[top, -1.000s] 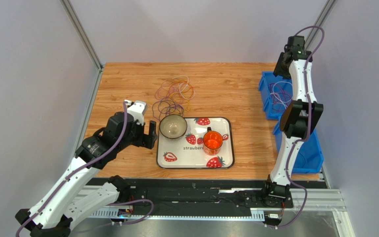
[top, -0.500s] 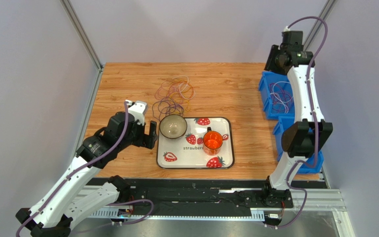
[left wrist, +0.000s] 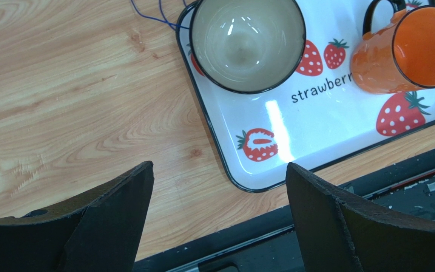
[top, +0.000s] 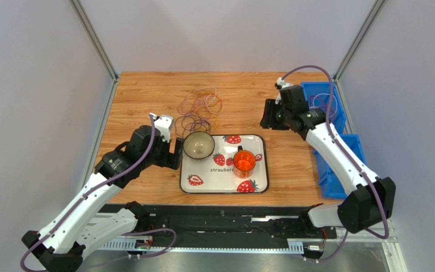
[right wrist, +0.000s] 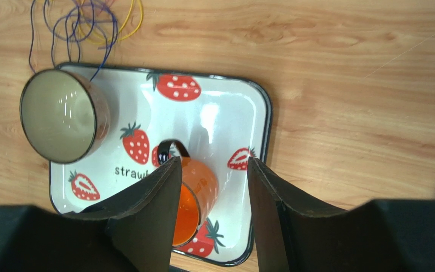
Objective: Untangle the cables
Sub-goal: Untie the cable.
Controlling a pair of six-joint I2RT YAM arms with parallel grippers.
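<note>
The cables [top: 201,109], thin purple, orange and yellow loops, lie tangled on the wooden table just behind the bowl [top: 198,145]. A few of them show at the top of the right wrist view [right wrist: 83,22], and a blue strand in the left wrist view [left wrist: 156,17]. More thin loops lie in the far blue bin [top: 319,105]. My left gripper [top: 175,154] [left wrist: 218,170] is open and empty, high over the table left of the tray. My right gripper [top: 269,113] [right wrist: 214,164] hangs open and empty above the table behind the tray's right end.
A white strawberry tray [top: 262,170] holds the bowl and an orange mug [top: 244,162]. Two blue bins [top: 347,170] stand along the right edge. The table's black front rail [left wrist: 293,238] shows between my left fingers in the left wrist view.
My right arm has swung from above the blue bins leftward and down over the table, its jaws a little wider. The left arm has edged slightly toward the tray.
</note>
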